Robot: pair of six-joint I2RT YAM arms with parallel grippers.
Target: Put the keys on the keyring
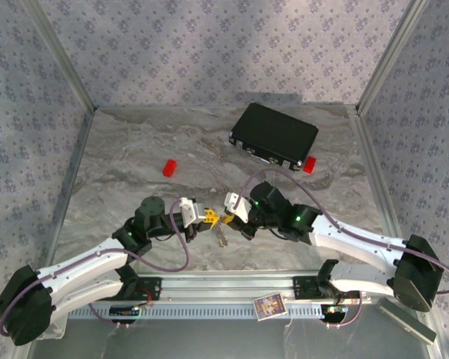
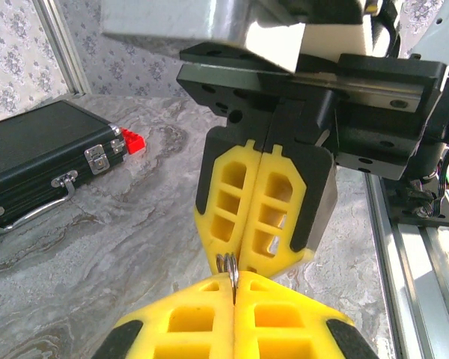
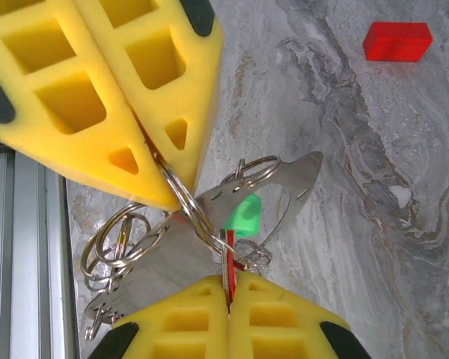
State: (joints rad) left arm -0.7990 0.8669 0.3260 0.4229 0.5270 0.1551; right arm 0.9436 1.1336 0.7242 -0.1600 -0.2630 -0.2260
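Keyring of silvery wire [image 3: 187, 206] is clamped by left gripper [image 3: 168, 187]; right gripper [image 3: 228, 288] pinches thin red key [image 3: 230, 263]. Threading likely needs fine alignment.

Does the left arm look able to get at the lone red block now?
Probably not yet: the red block lies unobstructed, but the left arm has its jaws shut on the keyring.

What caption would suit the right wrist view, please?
Left hand pinches silvery metal rings and right hand a thin red key above a grey marbled table.
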